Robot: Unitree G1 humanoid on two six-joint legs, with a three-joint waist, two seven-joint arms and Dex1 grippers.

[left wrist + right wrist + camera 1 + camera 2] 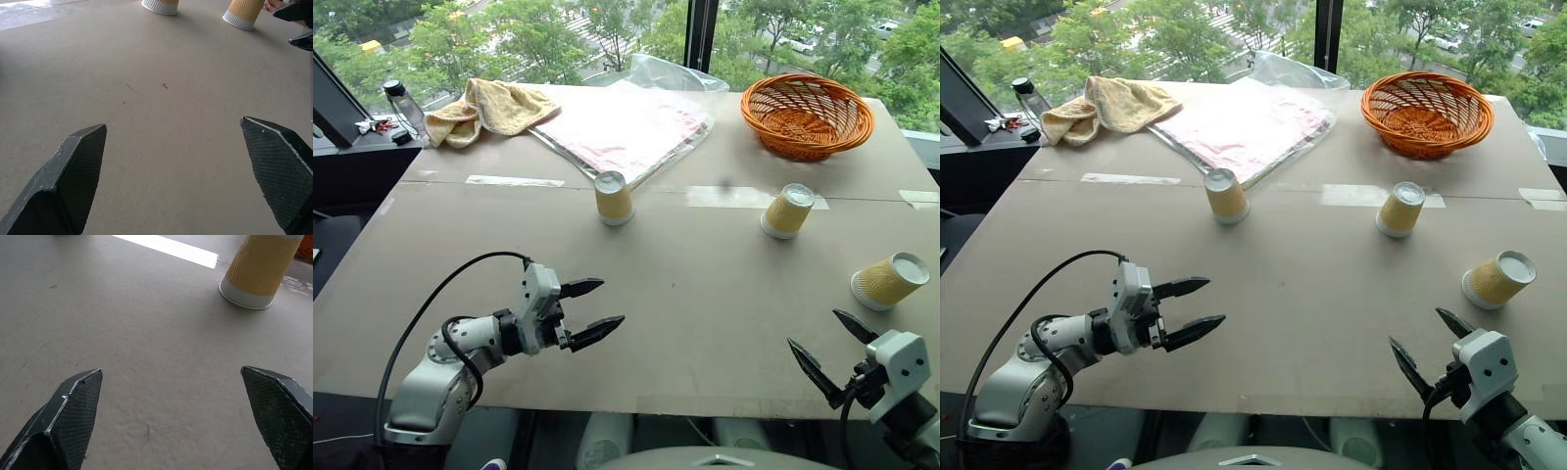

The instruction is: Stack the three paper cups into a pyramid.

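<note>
Left pincer [592, 310]: wide apart and holding nothing, hovering over the near left part of the table [705, 294], tips aimed toward the middle of it.
Right pincer [832, 354]: also spread wide and empty, low at the near right edge of the table, tips angled up and inward.
Right cup [889, 281]: closest to the right pincer, near the table's right edge — upside down, wide white rim on the table, white base uppermost; its long axis leans toward the right.
Middle cup [787, 211]: farther out, right of centre, upside down as well, rim on the table beside a strip of clear tape [724, 197]; it appears to lean a little toward the right.
Left cup [613, 198]: well apart from the other two, centre-left, inverted and standing straight, long axis vertical, at the near corner of the plastic sleeve [626, 127].
Cups together: all three separate, none touching another — no stack formed.
Basket [807, 115]: orange wicker, far right of the table, behind the middle cup.
Cloth [489, 110]: yellow, crumpled at the far left corner, next to the pink-filled plastic sleeve.
</note>
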